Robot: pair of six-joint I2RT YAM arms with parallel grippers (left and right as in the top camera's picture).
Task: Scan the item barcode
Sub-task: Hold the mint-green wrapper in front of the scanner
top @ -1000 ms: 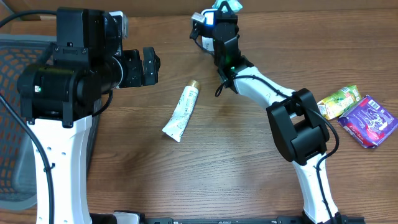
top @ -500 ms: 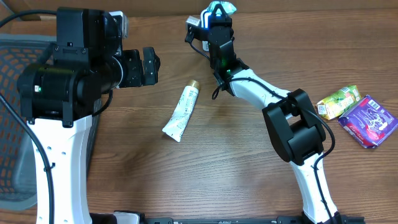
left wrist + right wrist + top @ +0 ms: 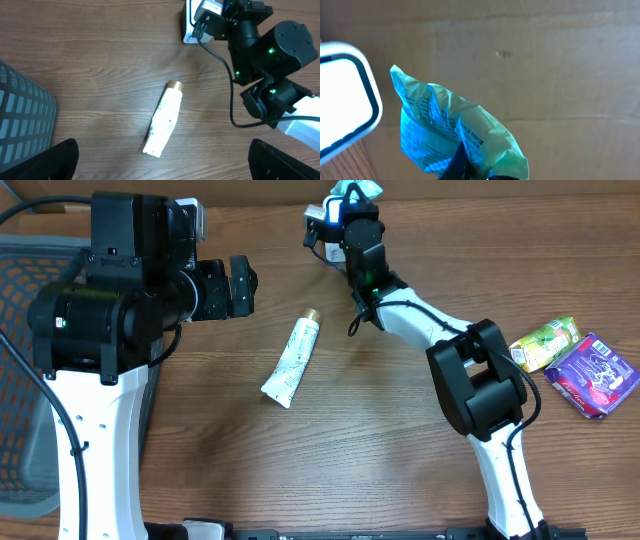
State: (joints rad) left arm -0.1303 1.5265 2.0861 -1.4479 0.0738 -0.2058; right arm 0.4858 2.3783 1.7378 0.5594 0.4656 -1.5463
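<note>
My right gripper (image 3: 350,204) is at the far edge of the table, shut on a crumpled green packet (image 3: 356,189). In the right wrist view the packet (image 3: 445,130) glows blue-green, its printed side lit, right next to the white scanner (image 3: 345,95), and a dark finger (image 3: 457,162) pinches its lower edge. The scanner (image 3: 317,218) stands just left of that gripper, and the left wrist view catches it too (image 3: 192,22). My left gripper (image 3: 238,287) hovers open over the left of the table with nothing between its fingers (image 3: 65,160).
A white tube with a gold cap (image 3: 292,360) lies in the middle of the table, below my left gripper (image 3: 164,118). A yellow-green packet (image 3: 545,343) and a purple packet (image 3: 592,374) lie at the right edge. A dark mesh basket (image 3: 20,380) stands at the left.
The right gripper swung the green packet slightly left by the scanner, then back right to about where it was. The left arm has not moved.
</note>
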